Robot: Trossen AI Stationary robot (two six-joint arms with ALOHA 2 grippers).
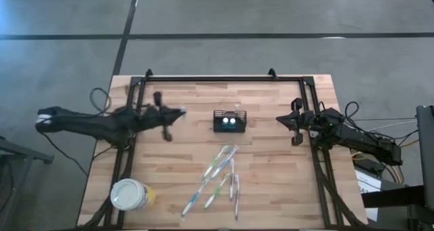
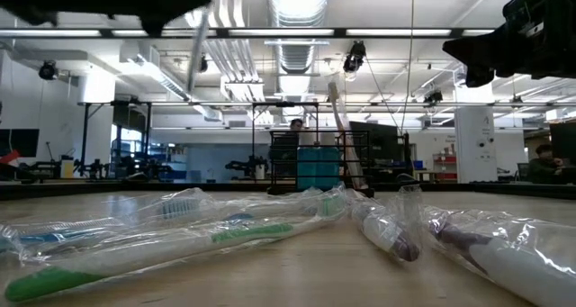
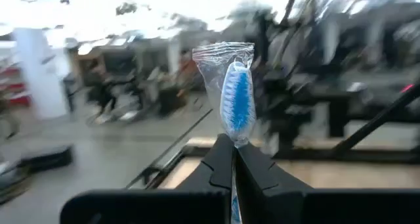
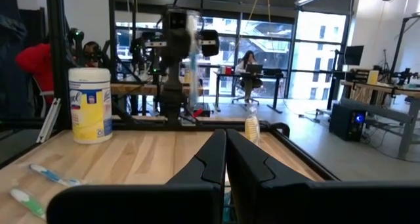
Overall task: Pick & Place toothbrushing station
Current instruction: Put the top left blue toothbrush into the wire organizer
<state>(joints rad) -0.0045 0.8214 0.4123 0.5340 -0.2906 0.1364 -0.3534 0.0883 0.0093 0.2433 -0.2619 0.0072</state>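
Observation:
The black slotted caddy (image 1: 229,121) stands at the middle of the table, and in the low view (image 2: 310,167) one wrapped toothbrush (image 2: 340,127) leans in it. My left gripper (image 1: 180,112) is left of the caddy, above the table, shut on a plastic-wrapped blue toothbrush (image 3: 236,99). Its shaft (image 2: 200,37) hangs slanting below the arm. My right gripper (image 1: 278,119) hovers right of the caddy, shut and empty; it also shows in the right wrist view (image 4: 225,138). My left gripper (image 3: 234,148) pinches the wrapped toothbrush between its two fingers just below the bristle head (image 3: 237,137). The fingers come about level from the table's left and lie across the brush. The brush is nearly upright, head up, lifted clear of the table.
Several wrapped toothbrushes (image 1: 218,177) lie loose on the near middle of the table, close in the low view (image 2: 180,239). A round yellow tub with a white lid (image 1: 129,194) stands at the near left. A black frame (image 1: 224,79) borders the table's far edge and sides.

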